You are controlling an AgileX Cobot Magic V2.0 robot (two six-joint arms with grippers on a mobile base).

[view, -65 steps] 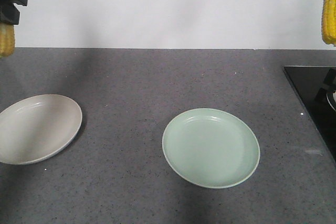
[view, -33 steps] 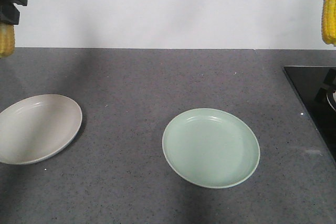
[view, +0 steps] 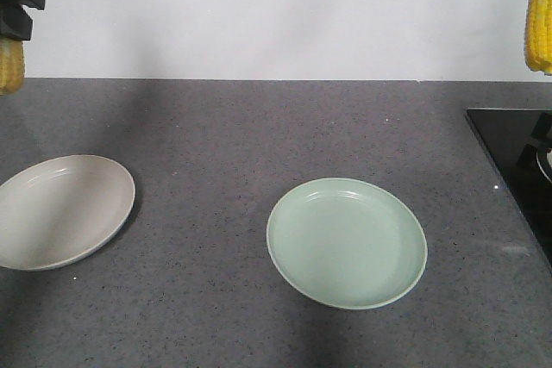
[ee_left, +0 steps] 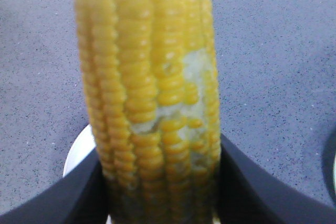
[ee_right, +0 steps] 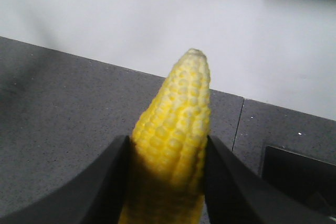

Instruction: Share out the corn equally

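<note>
Nearest the front camera, at lower centre of the frame, sits the green plate (view: 347,243), bare; at the left edge lies the beige plate (view: 62,210), also bare. Both rest on the grey speckled surface (view: 224,127), well apart from each other. A black cooktop (view: 517,161) cuts in at the right edge.

Farther back and high up, each arm carries a cob. The left end effector (ee_left: 163,187) is pinching the left cob (ee_left: 149,93) between its dark fingers (ee_left: 68,192), the cob hanging at the upper left corner of the front view. The right end effector (ee_right: 165,182) is clamped on the right cob (ee_right: 176,129), tapered tip pointing away, at the upper right corner of the front view.

The step in hand appears to be carrying one cob to each plate. To do it well, bring each cob over its nearer plate, lower until it almost touches the dish, tilt it flat so it cannot roll off the shallow rim, then release. The right arm has the longer sideways reach and should steer clear of the cooktop.
</note>
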